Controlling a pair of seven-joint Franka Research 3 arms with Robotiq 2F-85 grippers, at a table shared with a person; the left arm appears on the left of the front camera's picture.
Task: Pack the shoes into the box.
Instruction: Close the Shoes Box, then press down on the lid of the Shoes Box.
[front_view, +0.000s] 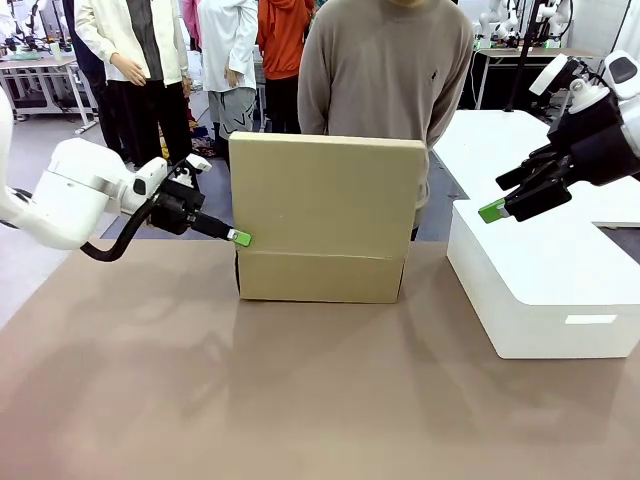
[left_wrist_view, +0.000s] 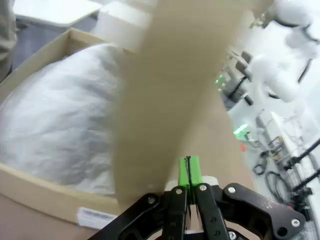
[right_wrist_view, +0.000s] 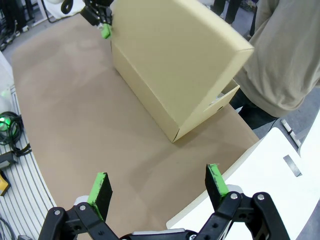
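Observation:
The tan cardboard box (front_view: 320, 277) stands mid-table with its flap lid (front_view: 325, 195) raised almost upright, leaning away from me. My left gripper (front_view: 240, 238) is shut, its green tip against the lid's lower left edge. From the left wrist, the shut fingers (left_wrist_view: 189, 170) press the lid (left_wrist_view: 170, 90), and white tissue paper (left_wrist_view: 55, 115) covers the inside of the box (left_wrist_view: 45, 192). The shoes are hidden. My right gripper (front_view: 495, 210) hangs open and holds nothing, off to the right of the box. Its wrist view looks past the open gripper (right_wrist_view: 157, 182) down at the box (right_wrist_view: 150, 100).
A large glossy white block (front_view: 540, 290) sits on the table under the right gripper. A person in a grey sweater (front_view: 385, 70) stands right behind the box. The brown tabletop (front_view: 300, 400) in front of the box is bare.

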